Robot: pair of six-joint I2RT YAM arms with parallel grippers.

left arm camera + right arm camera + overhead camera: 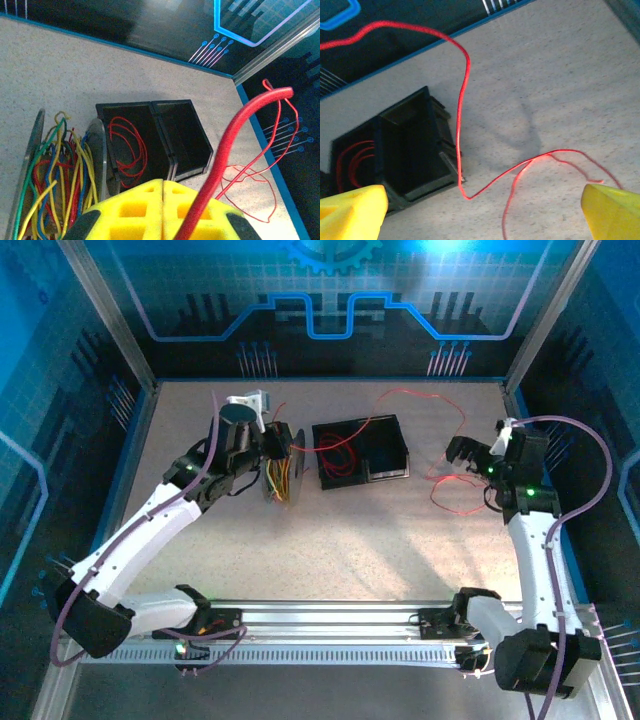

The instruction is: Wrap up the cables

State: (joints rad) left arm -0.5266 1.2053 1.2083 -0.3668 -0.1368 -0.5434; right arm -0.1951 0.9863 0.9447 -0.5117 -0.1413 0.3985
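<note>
While we watched, left gripper (162, 197): pinched closed left of the black bin (195, 145), a red cable across its fingers.
Right gripper (485, 215): spread wide, empty, right of the bin.
Cables (226, 142): we saw red loops inside the bin and right of it.

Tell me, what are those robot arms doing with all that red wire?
The two arms are winding up cables. The left gripper is shut and seems to pinch a red cable, next to a spool stuffed with coloured wires. The right gripper is wide open above loose red loops on the table. More red cable sits coiled in one side of the black bin between them.
</note>
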